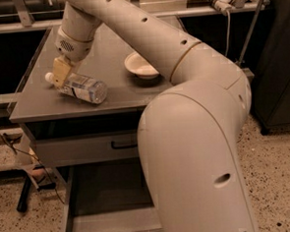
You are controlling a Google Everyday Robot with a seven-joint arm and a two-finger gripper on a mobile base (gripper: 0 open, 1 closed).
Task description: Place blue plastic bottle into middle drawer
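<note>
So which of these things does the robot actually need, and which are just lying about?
Needed: blue plastic bottle, lying on the countertop; open middle drawer below; end effector at the bottle's cap end.
Just lying about: white bowl; closed drawer front with black handle.

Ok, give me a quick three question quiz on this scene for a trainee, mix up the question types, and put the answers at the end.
1. True or false: the blue plastic bottle stands upright on the cabinet top.
2. Fill in: the middle drawer is pulled ___.
3. Where is the gripper? A, at the bottle's cap end. B, over the white bowl. C, inside the drawer.

Key: 1 false, it lies on its side. 2 open. 3 A.
</note>
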